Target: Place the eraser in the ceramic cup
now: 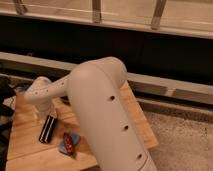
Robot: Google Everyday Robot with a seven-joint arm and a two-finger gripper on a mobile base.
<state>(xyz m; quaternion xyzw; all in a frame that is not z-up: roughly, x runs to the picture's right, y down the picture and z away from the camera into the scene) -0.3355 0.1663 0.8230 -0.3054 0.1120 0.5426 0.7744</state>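
The eraser point(47, 128), a flat black block with a pale lengthwise stripe, lies on the wooden table point(25, 135) at the left. My white arm point(100, 105) sweeps across the middle of the camera view, and its wrist bends down over the table. The gripper point(44, 112) hangs at the arm's end, just above the eraser's far end. I cannot make out a ceramic cup; the arm may hide it.
A red-and-blue object point(67, 143) lies on the table just right of the eraser, near the front edge. A dark wall with a pale ledge point(170, 87) runs behind the table. Speckled floor point(185, 135) lies to the right. Dark clutter point(6, 95) sits at the table's left edge.
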